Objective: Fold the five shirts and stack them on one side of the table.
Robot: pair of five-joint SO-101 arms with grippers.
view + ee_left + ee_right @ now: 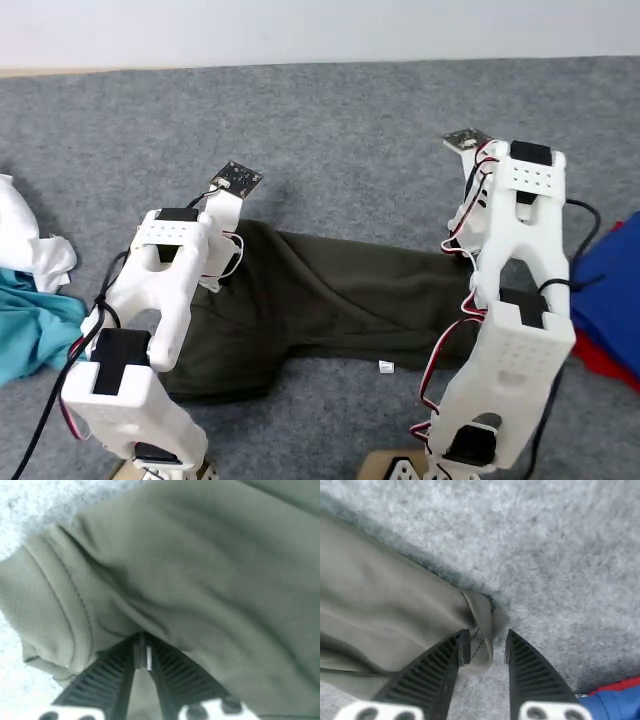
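An olive green shirt point(340, 295) lies spread across the middle of the grey carpeted table point(350, 130). My left arm point(170, 280) stands over its left end. In the left wrist view my left gripper point(141, 652) is shut on a pinched fold of the olive shirt point(200, 570), near a stitched hem. My right arm point(520, 250) stands over the shirt's right end. There my right gripper point(486, 642) is open, and the corner of the olive shirt point(385, 615) lies between its fingers on the carpet.
A white shirt point(25, 240) and a teal shirt point(35, 325) lie bunched at the left edge. A blue shirt point(610, 285) lies over a red one point(600, 362) at the right edge. A small white tag point(385, 367) lies in front of the olive shirt.
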